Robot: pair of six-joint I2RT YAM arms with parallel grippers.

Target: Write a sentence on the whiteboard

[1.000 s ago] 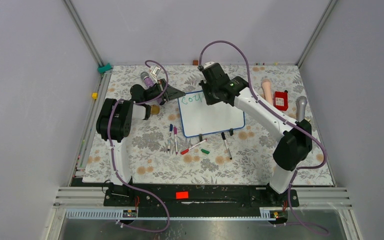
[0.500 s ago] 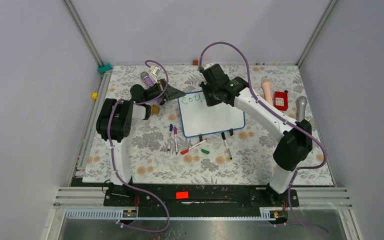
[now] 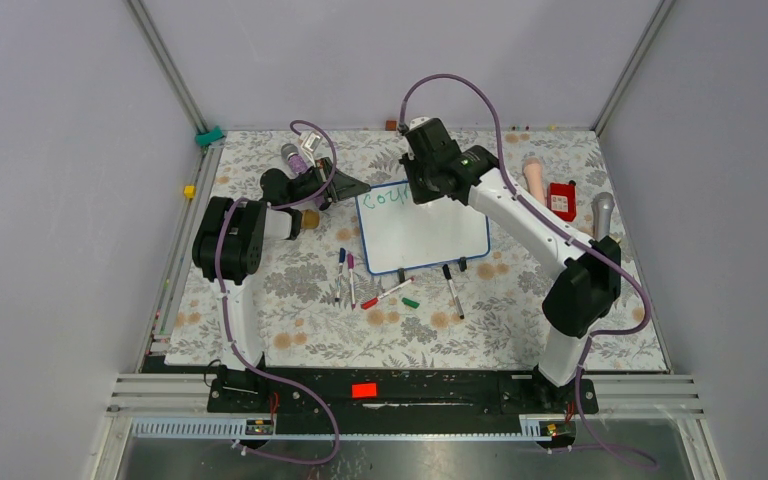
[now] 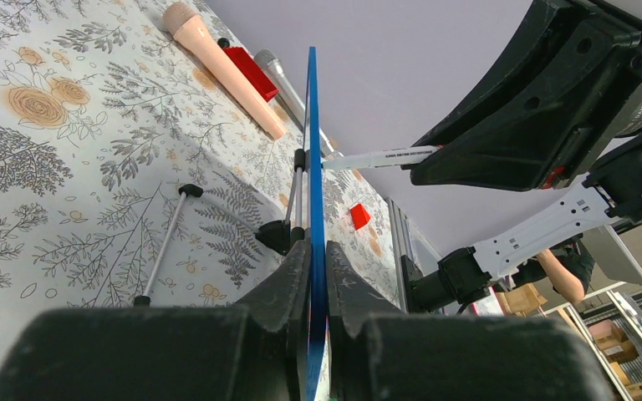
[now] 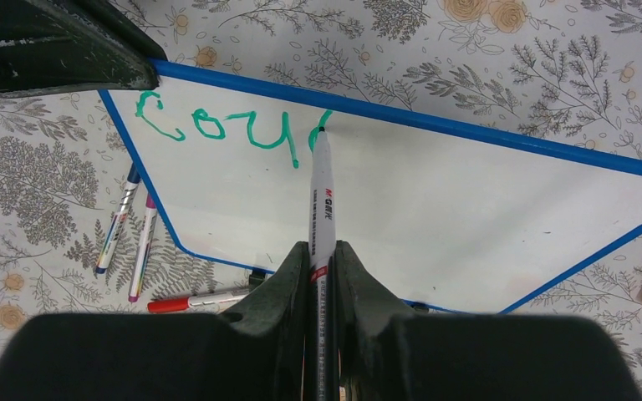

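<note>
The whiteboard (image 3: 430, 235) is held tilted above the flowered table, white with a thin blue frame (image 5: 468, 127). Green letters "cou" and the start of another stroke (image 5: 242, 129) run along its far left corner; they also show in the top view (image 3: 388, 199). My right gripper (image 5: 323, 255) is shut on a white marker (image 5: 321, 200), whose tip touches the board by the last stroke. My left gripper (image 4: 311, 255) is shut on the board's blue edge (image 4: 311, 142), seen edge-on. In the top view it sits at the board's far left corner (image 3: 352, 187).
Several loose markers (image 3: 390, 292) and a green cap (image 3: 411, 301) lie in front of the board. A pink microphone (image 3: 534, 180), a red box (image 3: 561, 200) and a grey microphone (image 3: 602, 214) lie to the right. A purple-capped item (image 3: 293, 156) lies far left.
My right gripper has shifted slightly right and away with the marker, and a new green stroke follows "cou". The left arm and the board have not moved.
</note>
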